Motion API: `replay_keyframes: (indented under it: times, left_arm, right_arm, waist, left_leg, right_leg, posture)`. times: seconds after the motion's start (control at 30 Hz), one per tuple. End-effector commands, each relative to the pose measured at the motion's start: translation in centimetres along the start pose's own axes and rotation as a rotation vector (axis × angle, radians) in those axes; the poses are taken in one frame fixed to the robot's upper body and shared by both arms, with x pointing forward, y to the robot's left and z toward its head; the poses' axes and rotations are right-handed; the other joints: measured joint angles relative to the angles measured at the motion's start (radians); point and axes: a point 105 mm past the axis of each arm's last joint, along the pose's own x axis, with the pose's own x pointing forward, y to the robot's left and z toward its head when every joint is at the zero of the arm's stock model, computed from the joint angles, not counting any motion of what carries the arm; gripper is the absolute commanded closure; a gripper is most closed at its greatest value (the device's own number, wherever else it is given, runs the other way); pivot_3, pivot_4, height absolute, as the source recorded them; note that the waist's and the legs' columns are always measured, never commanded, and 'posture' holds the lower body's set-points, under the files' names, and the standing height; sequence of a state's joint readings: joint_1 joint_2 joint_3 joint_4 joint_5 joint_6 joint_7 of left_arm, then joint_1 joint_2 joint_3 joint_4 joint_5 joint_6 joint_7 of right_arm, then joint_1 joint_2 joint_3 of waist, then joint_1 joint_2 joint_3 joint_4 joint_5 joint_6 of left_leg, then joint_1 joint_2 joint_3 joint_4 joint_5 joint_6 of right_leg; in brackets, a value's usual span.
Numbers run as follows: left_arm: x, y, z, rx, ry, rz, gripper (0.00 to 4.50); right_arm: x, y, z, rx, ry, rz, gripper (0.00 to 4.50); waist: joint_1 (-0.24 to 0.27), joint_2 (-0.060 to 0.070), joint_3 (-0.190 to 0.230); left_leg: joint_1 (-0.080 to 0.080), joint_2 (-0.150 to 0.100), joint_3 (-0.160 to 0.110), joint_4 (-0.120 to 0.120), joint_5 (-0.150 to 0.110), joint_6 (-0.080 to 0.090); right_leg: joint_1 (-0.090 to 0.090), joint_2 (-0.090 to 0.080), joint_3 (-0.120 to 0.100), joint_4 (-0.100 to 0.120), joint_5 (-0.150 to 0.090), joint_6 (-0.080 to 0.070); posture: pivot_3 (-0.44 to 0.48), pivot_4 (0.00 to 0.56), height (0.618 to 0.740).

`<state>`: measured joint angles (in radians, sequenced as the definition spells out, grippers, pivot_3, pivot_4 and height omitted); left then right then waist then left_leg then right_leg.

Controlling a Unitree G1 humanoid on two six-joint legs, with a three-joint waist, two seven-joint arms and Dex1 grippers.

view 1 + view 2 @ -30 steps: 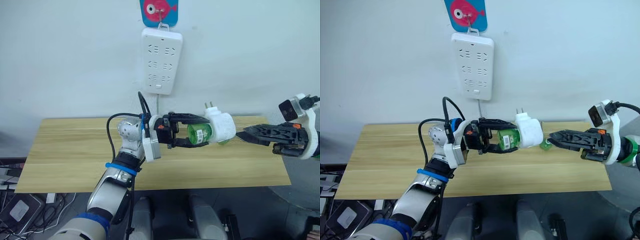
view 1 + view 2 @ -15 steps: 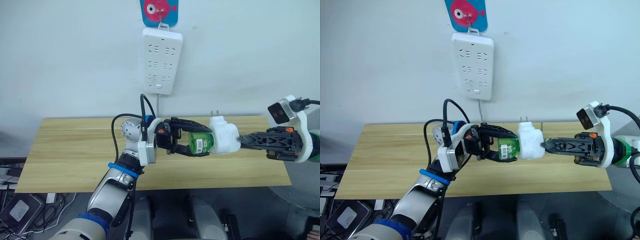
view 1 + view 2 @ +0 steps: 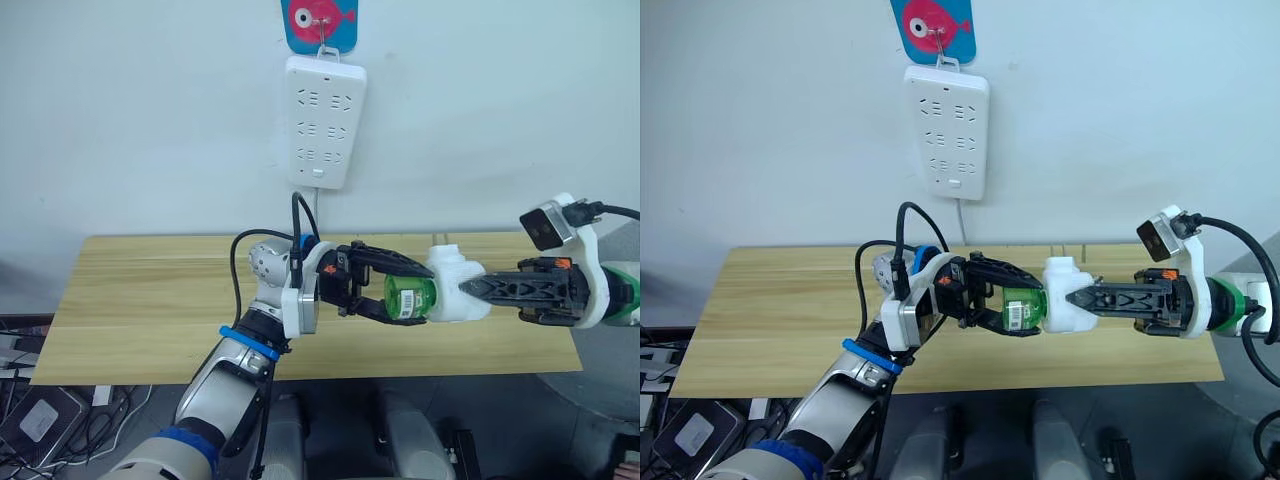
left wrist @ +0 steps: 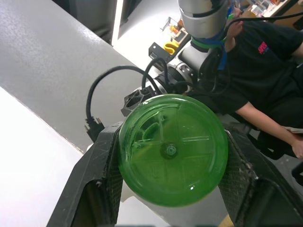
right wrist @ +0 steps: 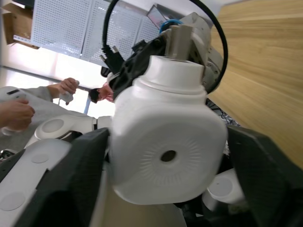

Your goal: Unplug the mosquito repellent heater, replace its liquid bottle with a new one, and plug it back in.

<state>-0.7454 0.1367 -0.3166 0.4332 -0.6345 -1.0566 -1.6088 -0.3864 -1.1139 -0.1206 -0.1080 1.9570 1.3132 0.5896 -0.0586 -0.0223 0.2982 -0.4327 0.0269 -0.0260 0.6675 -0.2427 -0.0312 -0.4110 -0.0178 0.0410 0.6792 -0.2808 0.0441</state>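
So the long wooden tabletop (image 3: 140,300) sat under both arms, w/ a white power strip (image 3: 324,121) hanging on the wall above. Left gripper (image 3: 392,296) was clamped on the small translucent green bottle (image 3: 410,297), fingers (image 4: 106,175) snug on both sides. Right gripper (image 3: 470,291) was closing around the white rounded plastic heater (image 3: 453,293), not yet gripping it. Bottle and heater were joined mid-air, above the table's front edge, btw the two grippers.

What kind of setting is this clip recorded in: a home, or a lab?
Most likely a robotics lab or test room staged as a home corner. A bare wooden table stands against a plain wall with a power strip hung on it, cables and gear lie on the floor, and a seated person is close by.
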Motion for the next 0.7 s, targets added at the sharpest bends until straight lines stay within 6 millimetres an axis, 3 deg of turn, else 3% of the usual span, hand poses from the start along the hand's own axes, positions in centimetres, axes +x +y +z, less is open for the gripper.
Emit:
replay_keyframes:
  times: [0.03, 0.57, 0.7]
  left_arm:
    - [0.7, 0.2, 0.4, 0.024, -0.031, -0.016, 2.16]
    - [0.7, 0.1, -0.4, 0.008, -0.002, -0.019, 2.16]
    - [0.8, 0.1, -0.5, 0.008, 0.000, -0.020, 2.16]
  right_arm:
    - [0.4, 0.8, 0.1, -0.035, 0.013, 0.023, 1.55]
    - [1.5, 0.7, 0.1, -0.096, -0.005, -0.008, 1.55]
    - [1.9, 0.6, 0.1, -0.105, -0.009, -0.007, 0.24]
  waist:
    - [0.000, 0.000, 0.000]
    - [0.000, 0.000, 0.000]
    - [0.000, 0.000, 0.000]
  left_leg:
    - [0.000, 0.000, 0.000, 0.000, 0.000, 0.000]
    - [0.000, 0.000, 0.000, 0.000, 0.000, 0.000]
    - [0.000, 0.000, 0.000, 0.000, 0.000, 0.000]
  right_leg:
    - [0.000, 0.000, 0.000, 0.000, 0.000, 0.000]
    - [0.000, 0.000, 0.000, 0.000, 0.000, 0.000]
    - [0.000, 0.000, 0.000, 0.000, 0.000, 0.000]
  posture:
    - [-0.138, 0.282, 0.740]
    - [-0.145, 0.283, 0.740]
    - [-0.142, 0.283, 0.740]
